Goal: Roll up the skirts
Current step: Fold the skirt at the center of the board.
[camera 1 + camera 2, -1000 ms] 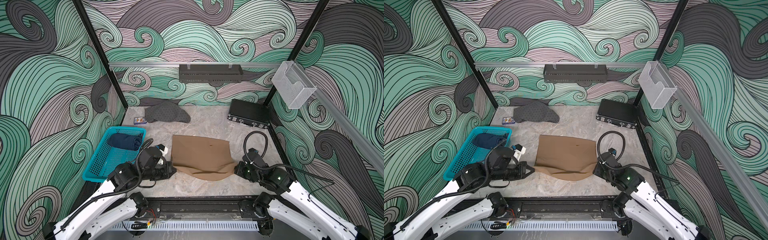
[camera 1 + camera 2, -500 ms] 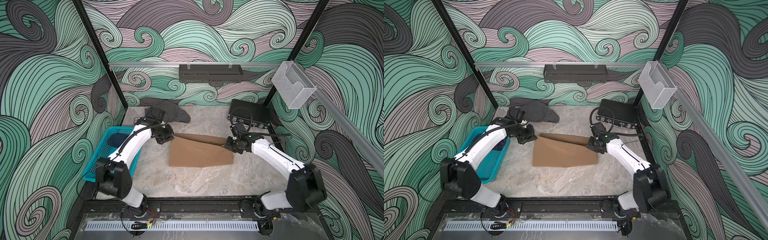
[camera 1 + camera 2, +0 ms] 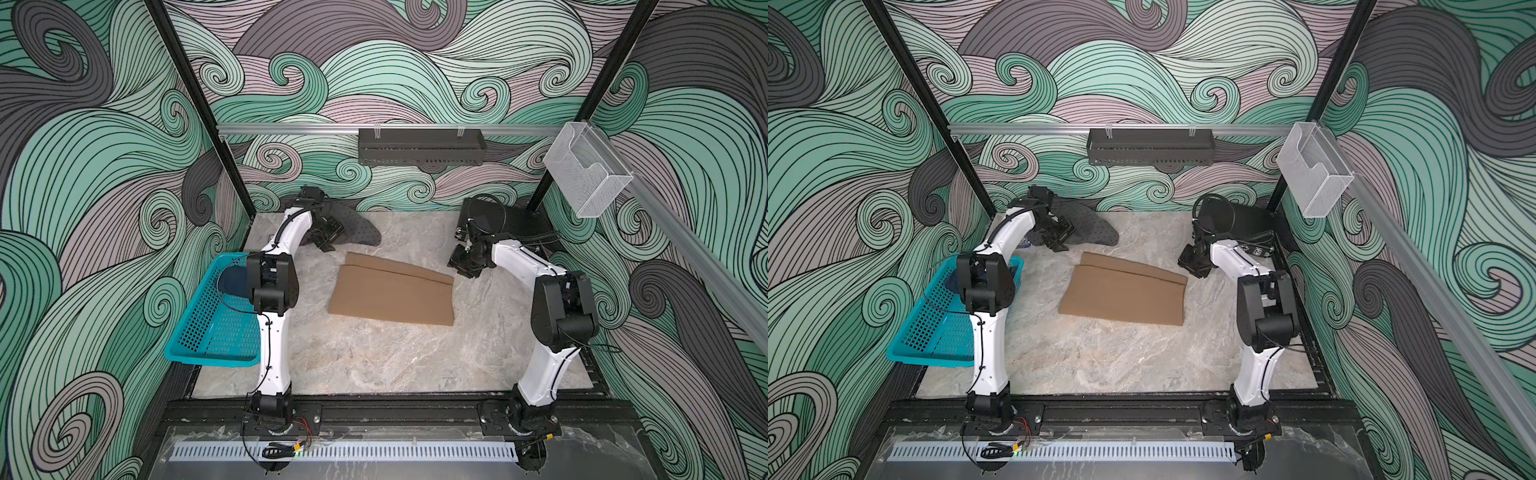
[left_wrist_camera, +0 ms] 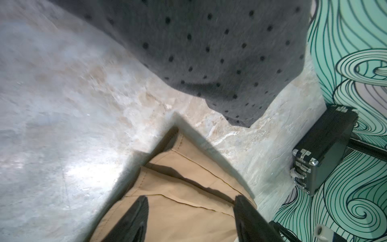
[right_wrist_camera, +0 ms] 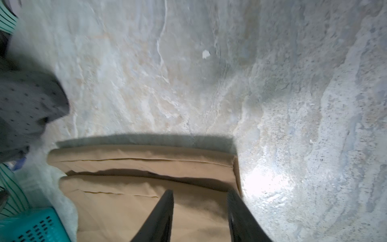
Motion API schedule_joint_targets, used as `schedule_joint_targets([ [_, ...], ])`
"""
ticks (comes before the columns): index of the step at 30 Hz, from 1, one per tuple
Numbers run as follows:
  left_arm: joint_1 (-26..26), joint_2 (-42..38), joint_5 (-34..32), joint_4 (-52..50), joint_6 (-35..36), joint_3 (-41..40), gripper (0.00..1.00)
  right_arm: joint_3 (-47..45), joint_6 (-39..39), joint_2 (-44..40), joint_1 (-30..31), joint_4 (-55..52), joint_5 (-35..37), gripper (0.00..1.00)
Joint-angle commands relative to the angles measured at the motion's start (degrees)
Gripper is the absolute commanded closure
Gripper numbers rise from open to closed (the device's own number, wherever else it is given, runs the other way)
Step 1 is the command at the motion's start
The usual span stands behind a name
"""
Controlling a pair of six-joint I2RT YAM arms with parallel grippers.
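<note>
Fold work on the tan skirt (image 3: 390, 291) looked finished: it lay doubled near the middle of the table (image 3: 374, 361), 2 layers deep. The upper layer stopped short of the far edge, so a strip of the lower layer showed, wider at the left end than at the right.

Your left gripper (image 3: 325, 244) hung just off the far left corner, jaws apart with nothing between them. Your right gripper (image 3: 462, 266) stood beside the far right corner, likewise parted and empty. Both wrist views showed the cloth lying below the fingers, not pinched.

Rolling, I judged, was the step you faced. To do it well you needed both grippers on 1 edge at matching spots, each biting through both layers so the lower one did not lag behind. Because the layers sat skewed, an uneven start would likely have wound a cone, so squaring that edge first was worth the time. You also wanted slow, equal turns from both arms, pressing the roll down against the table.

The dotted grey skirt (image 3: 357, 226) lay close behind your left gripper, apart from the tan cloth; you had to avoid snagging it. The denim skirt (image 3: 230, 282) sat in the teal basket (image 3: 208, 332), half hidden by your left arm.
</note>
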Motion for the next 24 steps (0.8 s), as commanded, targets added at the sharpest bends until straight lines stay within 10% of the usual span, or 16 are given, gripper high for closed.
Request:
schedule_joint_targets([
  [1,-0.5,-7.4,-1.2,-2.1,2.8,-5.2,0.27,-1.8,-6.4,-3.2,2.1,-2.1,-2.9,0.46],
  [8,-0.6,-10.2,-2.9,3.7,7.7,-18.5,0.28,-13.1,-13.3,-7.3,3.6,4.1,-1.9,0.29],
  [24,-0.7,-1.9,-0.5,15.8,12.5,-20.9,0.38,-12.0,-15.3,-1.6,1.2,6.4,-5.9,0.48],
])
